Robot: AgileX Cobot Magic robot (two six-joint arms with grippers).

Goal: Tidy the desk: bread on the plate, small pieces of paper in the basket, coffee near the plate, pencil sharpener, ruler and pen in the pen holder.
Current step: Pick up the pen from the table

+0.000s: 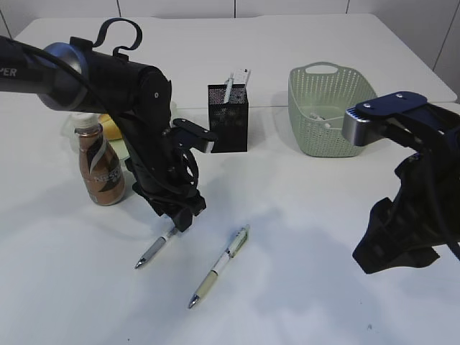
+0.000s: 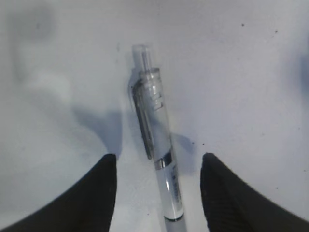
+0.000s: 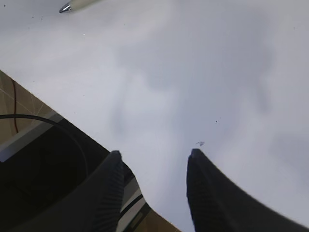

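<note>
A clear pen (image 2: 157,140) lies on the white table between the fingers of my left gripper (image 2: 158,162), which is open and straddles it without touching. From outside, that gripper (image 1: 181,215) hangs low over the upper end of this pen (image 1: 153,251). A second pen (image 1: 219,267), pale green, lies to its right. The brown coffee bottle (image 1: 100,164) stands at the left. A black mesh pen holder (image 1: 228,118) holds white items. The green basket (image 1: 329,111) has white scraps inside. My right gripper (image 3: 155,154) is open and empty over the table's front edge. The plate is partly hidden.
A yellow thing (image 1: 111,128) shows behind the left arm, mostly covered. The tip of a pen (image 3: 67,7) reaches into the top left of the right wrist view. My right gripper (image 1: 395,248) hangs at the front right, with the table's front edge (image 3: 77,123) beneath it.
</note>
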